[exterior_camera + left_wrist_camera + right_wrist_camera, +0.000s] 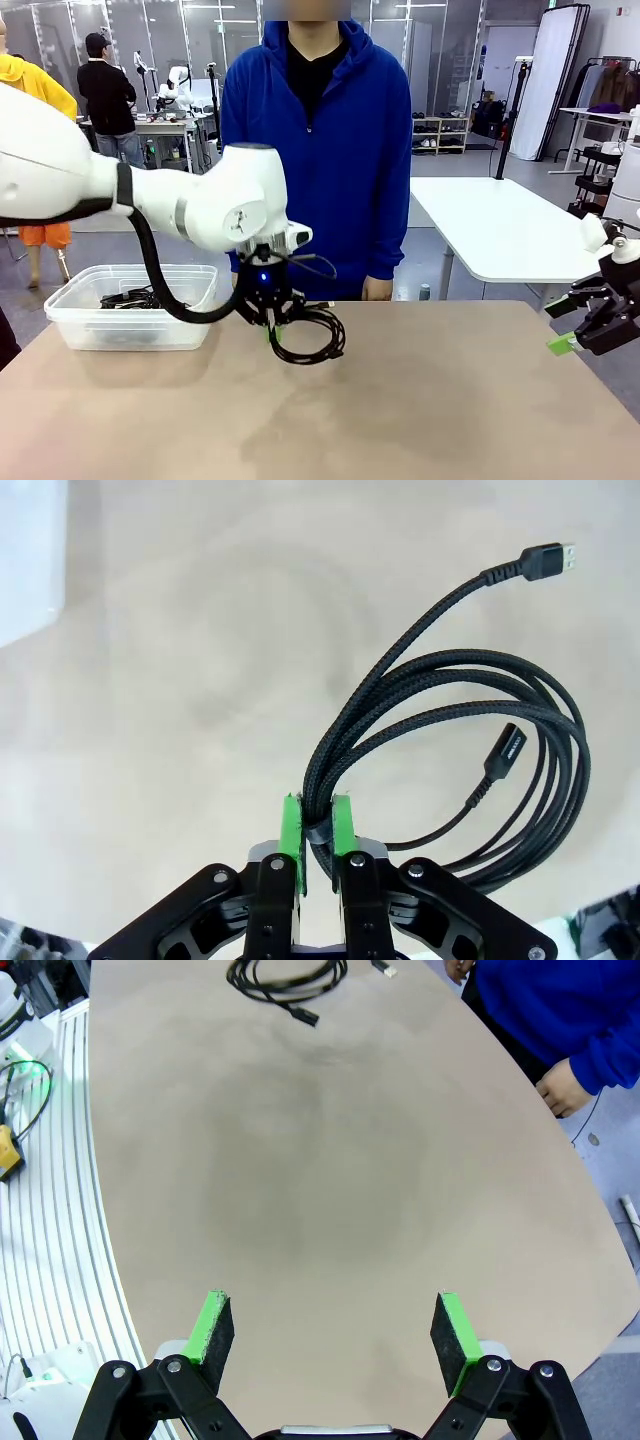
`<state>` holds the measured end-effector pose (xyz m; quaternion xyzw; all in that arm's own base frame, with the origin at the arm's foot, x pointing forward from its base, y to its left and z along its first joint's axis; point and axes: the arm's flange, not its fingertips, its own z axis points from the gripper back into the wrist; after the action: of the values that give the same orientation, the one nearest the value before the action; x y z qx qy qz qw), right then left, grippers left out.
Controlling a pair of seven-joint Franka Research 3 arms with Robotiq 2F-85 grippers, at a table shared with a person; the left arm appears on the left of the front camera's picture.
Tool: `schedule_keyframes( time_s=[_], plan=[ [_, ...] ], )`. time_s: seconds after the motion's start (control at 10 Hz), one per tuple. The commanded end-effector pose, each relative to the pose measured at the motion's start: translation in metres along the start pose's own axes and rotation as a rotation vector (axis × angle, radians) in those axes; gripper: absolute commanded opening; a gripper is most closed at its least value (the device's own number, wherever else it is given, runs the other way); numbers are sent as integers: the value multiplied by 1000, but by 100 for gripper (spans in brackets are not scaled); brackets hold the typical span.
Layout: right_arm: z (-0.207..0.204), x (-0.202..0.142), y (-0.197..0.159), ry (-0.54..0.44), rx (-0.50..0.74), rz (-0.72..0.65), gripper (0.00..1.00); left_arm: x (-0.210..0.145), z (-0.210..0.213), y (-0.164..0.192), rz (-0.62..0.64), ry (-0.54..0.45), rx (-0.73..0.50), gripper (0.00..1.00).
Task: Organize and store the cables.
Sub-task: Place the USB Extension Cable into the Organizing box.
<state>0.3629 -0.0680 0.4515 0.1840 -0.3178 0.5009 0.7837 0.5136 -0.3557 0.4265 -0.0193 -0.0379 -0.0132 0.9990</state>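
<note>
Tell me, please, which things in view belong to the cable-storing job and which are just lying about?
Part of the job:
- coiled black cable, pinched in the shut left gripper above the table
- clear plastic bin at the robot's left, already holding black cables

Not part of it now:
- open right gripper, holding nothing
- white table behind the person

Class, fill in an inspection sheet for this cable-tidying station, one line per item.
Surface: tan table, mostly bare.
Job's things: coiled black cable pinched in left pincer; clear bin already holds cables.
Clutter: nothing seen.
Grippers: left pincer shut on the coil; right pincer open, holding nothing, at the table's edge.
Cables: USB plug hangs loose.
Surroundings: person in blue hoodie stands across the table.
</note>
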Motion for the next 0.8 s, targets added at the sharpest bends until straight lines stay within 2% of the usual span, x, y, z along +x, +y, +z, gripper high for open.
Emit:
schedule_keyframes(
  time_s=[0.0,0.3,0.6,0.7],
  plan=[
    [0,-1,-1,-10,6,8,100,-9,15,14,-71,-8,10,0],
    [0,-1,-1,-10,6,8,100,-15,23,2,-111,-22,0,0],
    [0,-1,-1,-10,6,8,100,-6,31,6,-74,-23,1,0],
    [0,-1,-1,-10,6,8,100,-8,29,2,-84,-20,-1,14]
  ],
)
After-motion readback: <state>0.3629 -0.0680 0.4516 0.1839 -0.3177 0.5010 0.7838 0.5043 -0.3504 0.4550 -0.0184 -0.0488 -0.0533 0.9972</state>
